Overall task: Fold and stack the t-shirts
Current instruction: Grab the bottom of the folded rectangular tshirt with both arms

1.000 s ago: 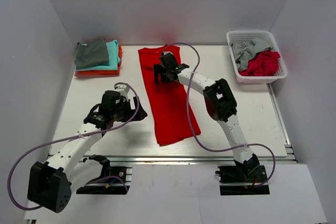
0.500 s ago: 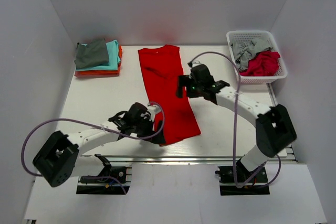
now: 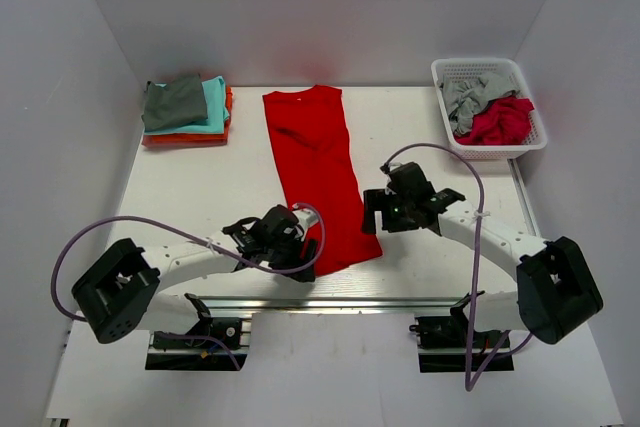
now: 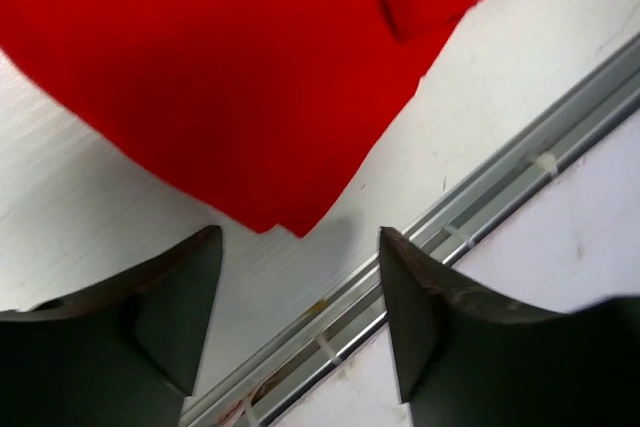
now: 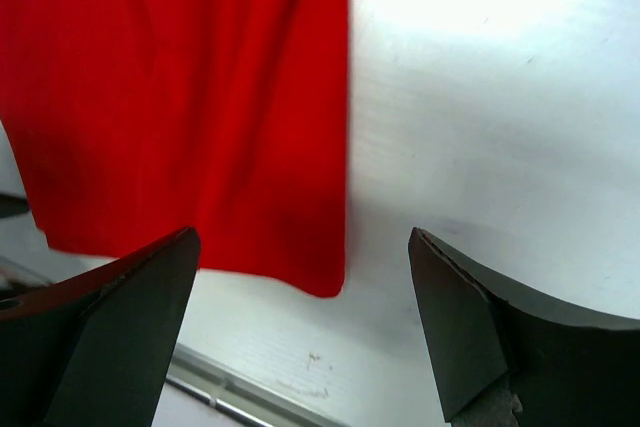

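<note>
A bright red t-shirt [image 3: 315, 162], folded lengthwise into a long strip, lies flat on the middle of the table, collar at the far end. My left gripper [image 3: 301, 258] is open just over the hem's near left corner. In the left wrist view that red corner [image 4: 285, 217] lies just ahead of the left gripper [image 4: 300, 239], with nothing between the fingers. My right gripper [image 3: 377, 217] is open at the hem's near right corner. The right wrist view shows the red t-shirt [image 5: 180, 97] reaching in between the wide-spread jaws of the right gripper [image 5: 302, 247], which do not touch it.
A stack of folded shirts [image 3: 186, 110], grey on teal on orange, sits at the back left. At the back right, a white basket [image 3: 478, 62] holds a grey shirt [image 3: 468, 95] and a crimson one [image 3: 498, 122]. A metal rail [image 4: 480, 197] runs along the table's near edge.
Both arms have swung toward the near edge. The right gripper moved nearer and right to the near right hem corner, and the left gripper moved right to the near left hem corner.
</note>
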